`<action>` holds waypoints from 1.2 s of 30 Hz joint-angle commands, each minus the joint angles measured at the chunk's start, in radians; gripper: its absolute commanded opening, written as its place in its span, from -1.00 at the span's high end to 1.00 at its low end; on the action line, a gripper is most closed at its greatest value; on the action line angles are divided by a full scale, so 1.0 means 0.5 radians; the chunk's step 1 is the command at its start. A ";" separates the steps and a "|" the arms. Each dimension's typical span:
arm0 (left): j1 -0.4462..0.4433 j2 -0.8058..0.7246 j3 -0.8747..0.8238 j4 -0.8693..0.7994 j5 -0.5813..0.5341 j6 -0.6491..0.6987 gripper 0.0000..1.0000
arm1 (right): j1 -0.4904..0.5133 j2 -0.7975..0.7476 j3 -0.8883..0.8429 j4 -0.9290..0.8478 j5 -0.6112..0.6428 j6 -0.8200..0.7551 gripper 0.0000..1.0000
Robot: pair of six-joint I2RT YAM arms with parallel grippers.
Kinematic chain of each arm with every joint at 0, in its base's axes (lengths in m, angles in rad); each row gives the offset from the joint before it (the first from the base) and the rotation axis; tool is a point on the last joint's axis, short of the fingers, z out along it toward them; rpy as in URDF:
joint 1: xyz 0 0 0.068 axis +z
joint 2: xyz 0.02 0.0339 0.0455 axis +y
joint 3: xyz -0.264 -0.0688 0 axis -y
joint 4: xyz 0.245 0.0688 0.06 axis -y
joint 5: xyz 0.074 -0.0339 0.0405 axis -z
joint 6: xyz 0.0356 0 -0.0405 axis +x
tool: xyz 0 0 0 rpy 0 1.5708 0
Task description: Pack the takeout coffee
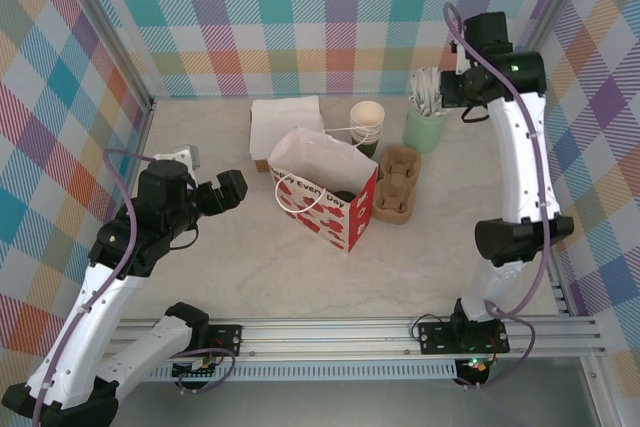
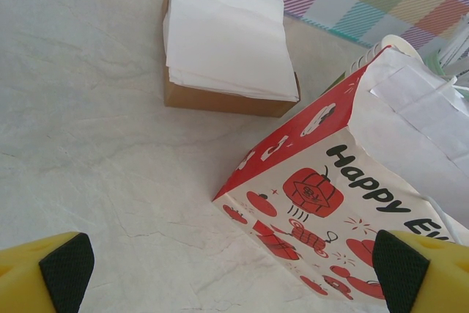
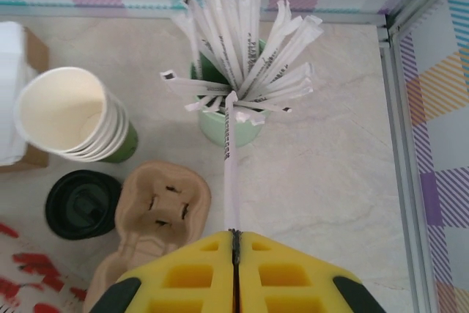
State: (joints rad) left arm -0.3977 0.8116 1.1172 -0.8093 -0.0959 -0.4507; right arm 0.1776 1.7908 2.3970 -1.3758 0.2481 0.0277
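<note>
A loose black lid lies on the bench beside the carrier in the right wrist view, where the right end effector pinches a stick. In the left wrist view, the left end effector gapes before the bag.

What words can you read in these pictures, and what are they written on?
"Happy Every Day": black letters on the front of the red and white bag; the left wrist view cuts it off at "Happy Ev".
Black print on the white sticks: too small to read.
No other words or numbers can be read.
</note>
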 commanded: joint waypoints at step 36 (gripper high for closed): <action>-0.005 -0.009 0.015 -0.020 -0.032 -0.015 -1.00 | 0.927 -0.065 0.101 -0.244 -0.636 -0.015 0.85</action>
State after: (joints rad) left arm -0.3977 0.8116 1.1172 -0.8101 -0.0990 -0.4568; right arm 0.6094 1.7336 2.4184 -1.4651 -0.1165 0.0456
